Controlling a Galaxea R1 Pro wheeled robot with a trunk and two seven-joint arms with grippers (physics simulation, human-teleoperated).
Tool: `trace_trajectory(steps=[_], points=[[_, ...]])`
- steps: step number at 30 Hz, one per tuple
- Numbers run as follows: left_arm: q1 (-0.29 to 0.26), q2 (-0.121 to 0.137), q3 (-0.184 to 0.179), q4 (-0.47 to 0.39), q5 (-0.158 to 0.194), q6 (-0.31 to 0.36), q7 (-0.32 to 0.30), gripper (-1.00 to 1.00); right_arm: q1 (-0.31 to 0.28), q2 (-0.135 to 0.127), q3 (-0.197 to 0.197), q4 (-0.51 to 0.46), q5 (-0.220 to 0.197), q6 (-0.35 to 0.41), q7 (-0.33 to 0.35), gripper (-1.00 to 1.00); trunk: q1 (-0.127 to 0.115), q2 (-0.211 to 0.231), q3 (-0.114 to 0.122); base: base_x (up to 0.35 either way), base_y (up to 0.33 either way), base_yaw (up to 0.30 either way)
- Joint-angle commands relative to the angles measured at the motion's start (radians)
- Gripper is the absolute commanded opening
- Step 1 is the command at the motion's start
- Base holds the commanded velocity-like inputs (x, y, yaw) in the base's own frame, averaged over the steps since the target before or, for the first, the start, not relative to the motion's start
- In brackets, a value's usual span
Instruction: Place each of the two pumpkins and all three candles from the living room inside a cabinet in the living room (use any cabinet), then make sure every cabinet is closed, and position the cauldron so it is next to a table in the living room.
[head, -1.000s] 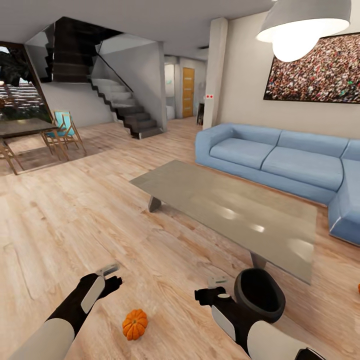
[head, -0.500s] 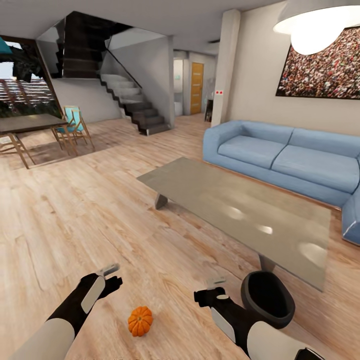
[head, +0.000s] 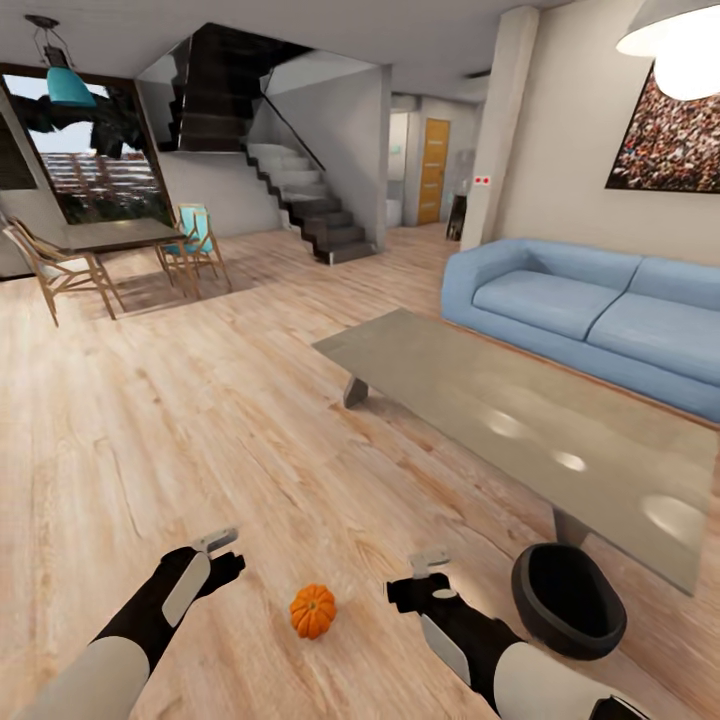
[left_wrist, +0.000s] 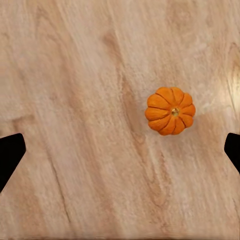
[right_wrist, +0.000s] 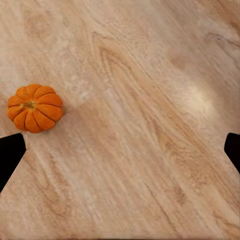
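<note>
Both grippers, the left gripper (head: 222, 545) and the right gripper (head: 428, 565), hung empty over the floor (head: 200, 430) with their fingers spread wide, nothing between them. Taking the table (head: 520, 430) as the landmark: the cauldron (head: 567, 600) stood on the floor just beside its near corner, so by my judgement that part of the task looked met already. One pumpkin (head: 313, 611) lay on the floor well out from the table's near side, between the two grippers and touching neither. It had yet to be stowed. No cabinet, candle or second pumpkin could be seen, so most of the work seemed left to do
</note>
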Motion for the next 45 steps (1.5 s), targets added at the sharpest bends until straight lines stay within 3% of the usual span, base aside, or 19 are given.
trace_trajectory(steps=[1, 4, 7, 10, 25, 45], points=[[0.000, 0.001, -0.003, -0.002, 0.011, 0.003, 0.009, 1.00, -0.001, -0.001, 0.009, -0.009, -0.006, 0.005, -0.008, 1.00, -0.001, -0.001, -0.002, -0.216, 0.184, 0.234], [0.000, 0.002, -0.002, -0.002, 0.011, 0.003, 0.009, 1.00, -0.001, -0.001, 0.017, -0.026, -0.006, 0.006, -0.031, 1.00, -0.001, -0.001, -0.004, -0.161, 0.234, 0.234], [0.000, 0.001, -0.002, -0.002, 0.011, 0.003, 0.009, 1.00, -0.001, -0.001, 0.061, -0.033, -0.006, 0.005, -0.054, 1.00, -0.001, -0.001, -0.006, -0.040, 0.231, 0.234], [0.000, 0.001, -0.003, -0.002, 0.011, 0.003, 0.009, 1.00, -0.001, -0.001, 0.076, -0.034, -0.006, 0.004, -0.065, 1.00, -0.001, -0.001, -0.008, -0.007, 0.176, 0.234], [0.000, 0.004, -0.001, -0.002, 0.011, 0.003, 0.009, 1.00, -0.001, 0.000, 0.081, -0.035, -0.006, 0.004, -0.068, 1.00, -0.001, -0.001, -0.018, 0.038, 0.046, 0.234], [0.000, 0.009, 0.000, -0.001, 0.013, 0.003, 0.009, 1.00, -0.001, 0.005, 0.082, -0.036, -0.006, 0.006, -0.068, 1.00, -0.001, -0.001, -0.032, 0.195, 0.217, 0.234]])
